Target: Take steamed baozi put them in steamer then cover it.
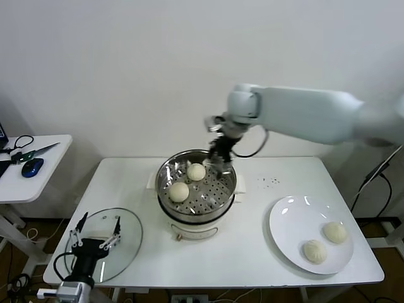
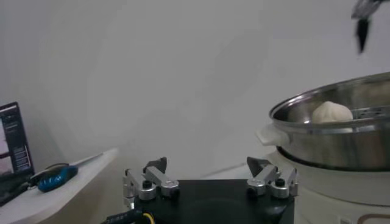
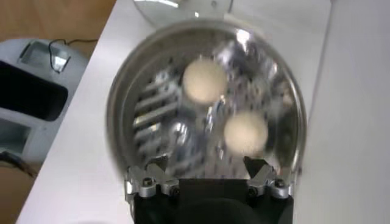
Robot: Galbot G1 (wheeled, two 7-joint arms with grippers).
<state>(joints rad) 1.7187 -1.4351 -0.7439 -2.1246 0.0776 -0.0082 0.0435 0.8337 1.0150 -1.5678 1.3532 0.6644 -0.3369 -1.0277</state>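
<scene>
We take the steamer point(image 1: 196, 189) at the table's point(image 1: 252, 252) centre as our landmark. Two baozi point(image 1: 196, 172) point(image 1: 179, 192) lie inside its perforated basket, near each other but apart. The right gripper point(image 1: 220, 162) hovers above the steamer's far rim, jaws spread wide and holding nothing. Two more baozi point(image 1: 335, 232) point(image 1: 315, 252) rest on the white plate point(image 1: 287, 221) to the steamer's right. The glass cover point(image 1: 129, 228) lies flat on the table to the steamer's near left, with the left gripper point(image 1: 96, 235) above it, jaws apart and empty.
</scene>
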